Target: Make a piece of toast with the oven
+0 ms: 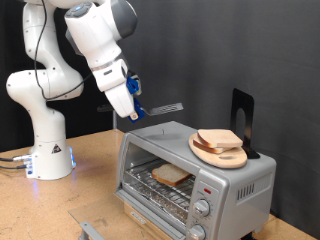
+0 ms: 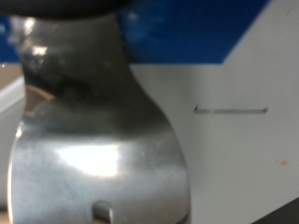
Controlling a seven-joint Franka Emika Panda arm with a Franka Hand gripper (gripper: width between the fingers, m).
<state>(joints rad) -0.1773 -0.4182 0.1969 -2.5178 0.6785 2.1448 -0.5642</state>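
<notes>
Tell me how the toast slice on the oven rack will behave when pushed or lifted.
The toast slice looks thin and flat, so it is probably light and fairly stiff. Lying on the wire rack inside the oven, it may snag rather than slide. The gripper, above the oven, holds a metal spatula.

My gripper (image 1: 137, 108) hangs above the oven (image 1: 195, 170), toward the exterior view's left of its top. A piece of toast (image 1: 171, 175) lies inside on the rack. A plate (image 1: 219, 151) bearing bread rests on the oven's top, a stand (image 1: 243, 120) just behind it.
</notes>
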